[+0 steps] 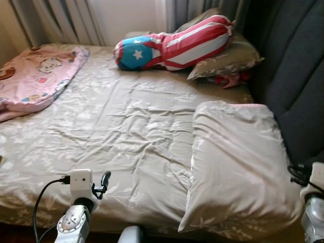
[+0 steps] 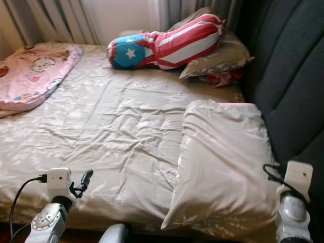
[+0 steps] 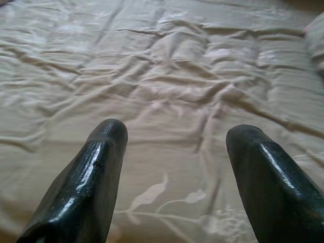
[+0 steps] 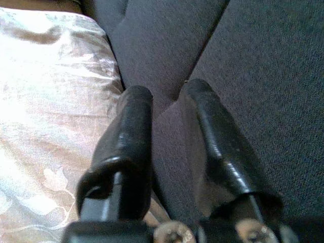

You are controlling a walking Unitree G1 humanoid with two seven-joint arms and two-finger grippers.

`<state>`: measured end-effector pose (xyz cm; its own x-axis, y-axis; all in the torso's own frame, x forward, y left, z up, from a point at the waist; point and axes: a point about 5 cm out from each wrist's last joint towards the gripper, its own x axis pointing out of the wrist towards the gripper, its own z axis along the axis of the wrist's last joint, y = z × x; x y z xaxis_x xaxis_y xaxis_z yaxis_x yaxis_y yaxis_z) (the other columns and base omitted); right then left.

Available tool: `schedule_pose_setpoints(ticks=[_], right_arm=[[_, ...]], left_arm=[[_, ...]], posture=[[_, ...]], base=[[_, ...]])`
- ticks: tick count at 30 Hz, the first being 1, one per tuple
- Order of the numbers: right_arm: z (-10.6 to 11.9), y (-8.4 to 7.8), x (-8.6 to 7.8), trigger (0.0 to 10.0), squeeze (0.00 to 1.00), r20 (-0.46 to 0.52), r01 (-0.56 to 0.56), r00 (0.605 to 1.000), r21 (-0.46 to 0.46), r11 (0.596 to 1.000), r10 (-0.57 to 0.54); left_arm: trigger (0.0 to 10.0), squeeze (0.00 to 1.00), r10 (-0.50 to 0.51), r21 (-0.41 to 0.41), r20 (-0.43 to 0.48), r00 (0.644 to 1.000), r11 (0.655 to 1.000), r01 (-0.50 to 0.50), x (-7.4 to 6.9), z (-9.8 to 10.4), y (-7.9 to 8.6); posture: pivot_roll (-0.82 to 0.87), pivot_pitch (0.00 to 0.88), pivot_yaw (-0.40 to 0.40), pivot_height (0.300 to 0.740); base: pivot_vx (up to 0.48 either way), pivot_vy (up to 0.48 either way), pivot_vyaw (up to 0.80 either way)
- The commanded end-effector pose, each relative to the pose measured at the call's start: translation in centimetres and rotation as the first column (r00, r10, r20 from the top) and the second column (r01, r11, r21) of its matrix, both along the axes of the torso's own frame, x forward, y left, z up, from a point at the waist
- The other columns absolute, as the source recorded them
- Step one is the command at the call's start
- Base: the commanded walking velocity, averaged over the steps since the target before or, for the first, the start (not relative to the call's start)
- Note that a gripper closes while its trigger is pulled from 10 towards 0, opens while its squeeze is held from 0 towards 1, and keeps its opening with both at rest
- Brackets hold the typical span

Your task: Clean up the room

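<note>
Curtains hang behind a bed whose beige sheet is creased all over and printed with pale leaves; take the bed as your landmark. At its far left corner lies a pink cartoon blanket, thin and rumpled: it looks light and floppy, so pinch a fold at its edge, not the flat. Your left gripper hovers over the bed's near edge, jaws wide apart and empty. Along the far side rests a striped bolster with a white star on blue, plump and soft, leaning on a beige pillow. Nearer you on the bed's right side lies a large pillow in satiny cloth, likely slippery; grip a corner seam. Your right gripper faces the dark padded headboard, jaws narrow and empty.
</note>
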<state>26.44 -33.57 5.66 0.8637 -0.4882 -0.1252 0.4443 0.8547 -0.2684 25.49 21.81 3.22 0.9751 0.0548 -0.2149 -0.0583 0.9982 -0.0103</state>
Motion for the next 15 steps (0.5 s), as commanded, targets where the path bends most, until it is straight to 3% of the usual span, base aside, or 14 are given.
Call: schedule_pose_setpoints(ticks=[1,3,5,8,9,11,15], right_arm=[[-0.1,0.7,0.3,10.0,0.00,-0.001,-0.031,1.000,-0.003,1.000,0.031],[-0.6,1.2,0.4,10.0,0.00,-0.008,-0.042,0.999,0.038,0.998,0.042],[-1.9,2.9,0.5,10.0,0.00,-0.040,-0.104,0.993,0.109,0.989,0.109],[-5.1,7.2,-0.2,10.0,0.00,-0.067,-0.222,0.965,0.314,0.923,0.255],[-5.7,7.6,-0.5,10.0,0.00,-0.087,-0.223,0.960,0.327,0.918,0.265],[-8.8,9.5,-3.2,10.0,0.00,-0.161,-0.131,0.960,0.473,0.871,0.231],[-10.0,10.3,-4.3,10.0,0.00,-0.204,-0.088,0.954,0.514,0.853,0.221]], left_arm=[[10.0,0.00,0.011,-0.009,0.000,1.000,1.000,-0.011,0.1,-0.1,0.2],[10.0,0.00,0.019,-0.020,-0.010,1.000,1.000,-0.019,0.1,-0.4,0.2],[10.0,0.00,0.034,-0.043,-0.035,0.999,0.998,-0.036,-0.1,-1.0,0.2],[10.0,0.00,0.031,-0.053,-0.108,0.994,0.998,-0.037,-0.7,-2.6,0.2],[10.0,0.00,0.025,-0.048,-0.120,0.993,0.998,-0.031,-0.8,-2.9,0.2],[10.0,0.00,0.007,-0.046,-0.187,0.982,0.999,-0.016,-1.3,-4.3,0.1],[10.0,0.00,-0.007,-0.056,-0.224,0.974,0.998,-0.005,-1.6,-4.9,-0.2]], posture=[[0.01,0.000,-0.028,0.648],[0.01,0.000,-0.029,0.648],[0.00,0.000,-0.030,0.648],[0.00,0.000,-0.034,0.648],[0.00,0.000,-0.036,0.648],[0.01,0.000,-0.037,0.648],[0.02,0.000,-0.028,0.668]], base=[[0.000,0.000,0.00],[0.000,0.000,0.00],[0.000,0.000,0.00],[0.000,0.000,0.00],[0.000,0.000,0.00],[0.000,0.000,0.00],[0.000,0.000,0.00]])
